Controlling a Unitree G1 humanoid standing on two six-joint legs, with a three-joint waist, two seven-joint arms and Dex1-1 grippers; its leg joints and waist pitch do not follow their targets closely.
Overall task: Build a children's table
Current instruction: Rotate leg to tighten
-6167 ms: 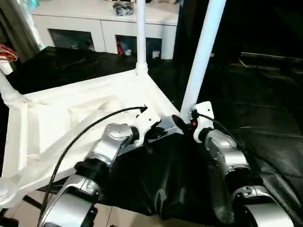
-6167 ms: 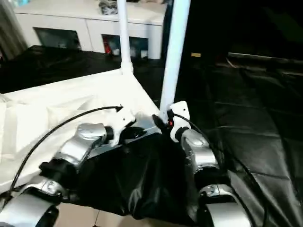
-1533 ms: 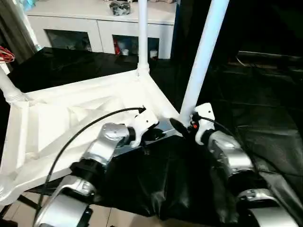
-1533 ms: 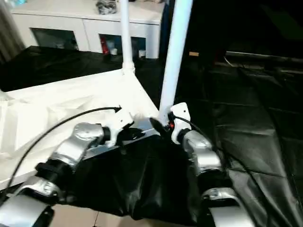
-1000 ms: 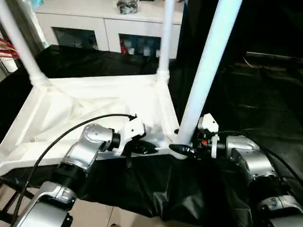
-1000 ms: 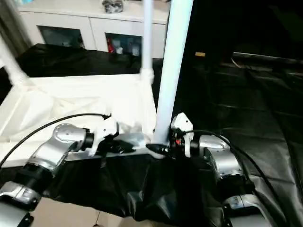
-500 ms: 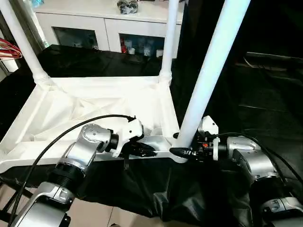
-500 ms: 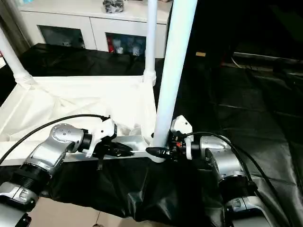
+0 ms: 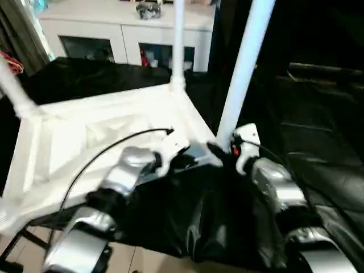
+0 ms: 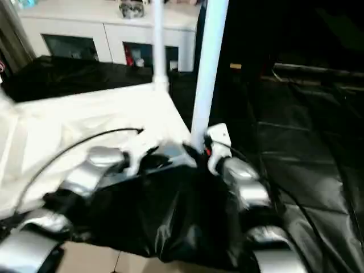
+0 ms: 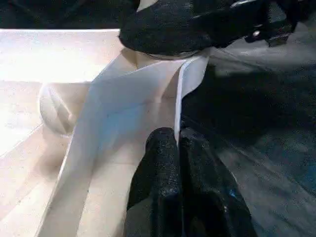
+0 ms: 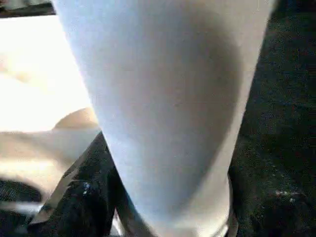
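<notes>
— Swung round since a moment ago, the upturned tabletop [image 9: 102, 136] lies on the black-draped bench, its corner toward the robot.
— Left gripper [image 11: 175, 143] pinches its rim; right gripper [image 9: 219, 152] clasps the nearest leg [image 9: 242, 68], long axis upright. One jerk could pop that socket.

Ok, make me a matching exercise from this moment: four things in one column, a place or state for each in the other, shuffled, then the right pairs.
1. left gripper
2. right gripper
3. tabletop
4. cabinet

A. underside up on the black cover
B. around the base of the nearest leg
C. shut on the tabletop's thin edge
D. behind the work, glass doors

Pairs: 1-C, 2-B, 3-A, 4-D
</notes>
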